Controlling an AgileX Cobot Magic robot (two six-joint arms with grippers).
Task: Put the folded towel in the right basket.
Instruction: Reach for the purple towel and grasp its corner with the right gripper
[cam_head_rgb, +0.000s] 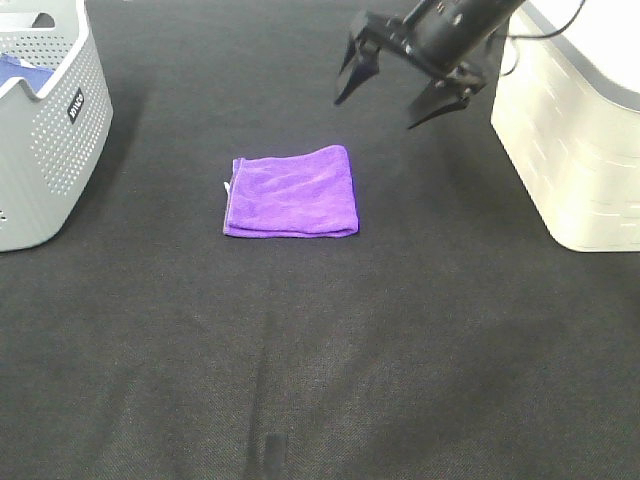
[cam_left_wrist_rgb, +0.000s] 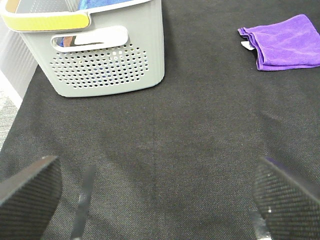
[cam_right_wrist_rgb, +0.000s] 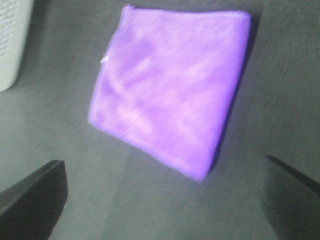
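By the look of it the task is at its very start. The folded purple microfibre towel (cam_head_rgb: 290, 192) lies flat on the dark woven surface (cam_head_rgb: 400, 360), about midway between the two baskets and touching neither. Nothing has hold of it. A small white label (cam_left_wrist_rgb: 246, 45) shows at its left edge.

The right claw (cam_head_rgb: 378, 112) hangs in the air a little beyond and to the right of the towel, clear of both towel and surface. Its two dark fingers (cam_head_rgb: 350, 72) are spread wide with nothing between them. Its wrist view, somewhat blurred, looks almost straight down on the towel, which fills the space ahead of the open fingers. From that I judge the arm to be lining up for a pick rather than closing on one.

The left claw (cam_left_wrist_rgb: 160, 200) is out of sight in the high view. Its own camera shows its fingers wide apart and empty over bare surface, near the grey perforated plastic basket (cam_left_wrist_rgb: 105, 65) on the left, which has blue cloth (cam_left_wrist_rgb: 105, 3) inside. This claw is well apart from the towel.

The cream rectangular basket with a woven-pattern wall (cam_head_rgb: 570, 150) stands at the right edge, just beside the right arm. Its inside cannot be seen from here.

So every step remains: descend, grip the towel, lift it, carry it right and let it go inside that basket.
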